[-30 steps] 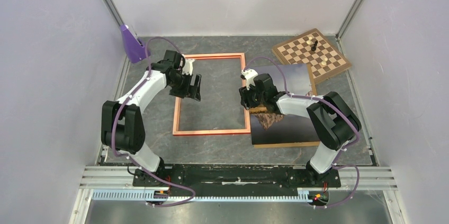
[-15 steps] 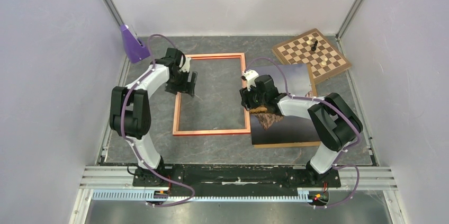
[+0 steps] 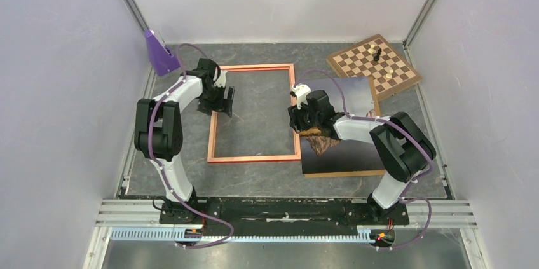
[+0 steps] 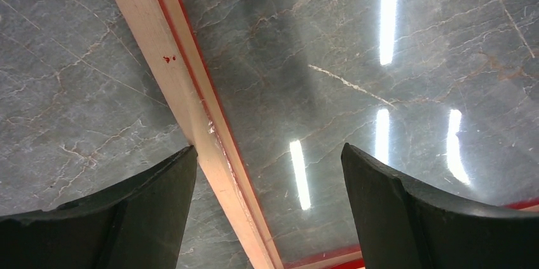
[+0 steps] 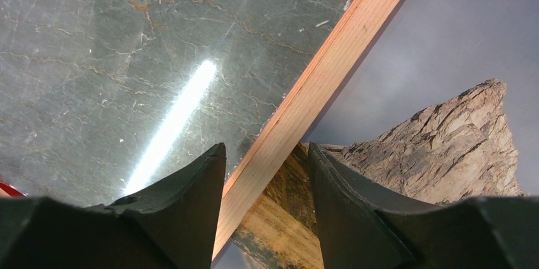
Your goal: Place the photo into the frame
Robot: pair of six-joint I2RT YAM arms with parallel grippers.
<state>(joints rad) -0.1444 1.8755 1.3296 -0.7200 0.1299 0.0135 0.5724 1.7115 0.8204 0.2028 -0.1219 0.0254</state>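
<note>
The right arm point(image 3: 362, 128) hides part of the photo point(image 3: 346, 158); chess pieces point(image 3: 377, 53) are indistinctly small.

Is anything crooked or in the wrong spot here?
Yes. The photo is not in the frame; it lies beside the frame's right bar, on a brown board. The chessboard sits turned at an angle in the far right corner. Nothing looks spilled or broken.

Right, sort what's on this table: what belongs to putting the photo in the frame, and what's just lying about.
For the job:
- the photo
- the frame
- probably the brown board under the photo

Lying about:
- the chessboard with its chess pieces
- the purple wedge at the far left corner
</note>
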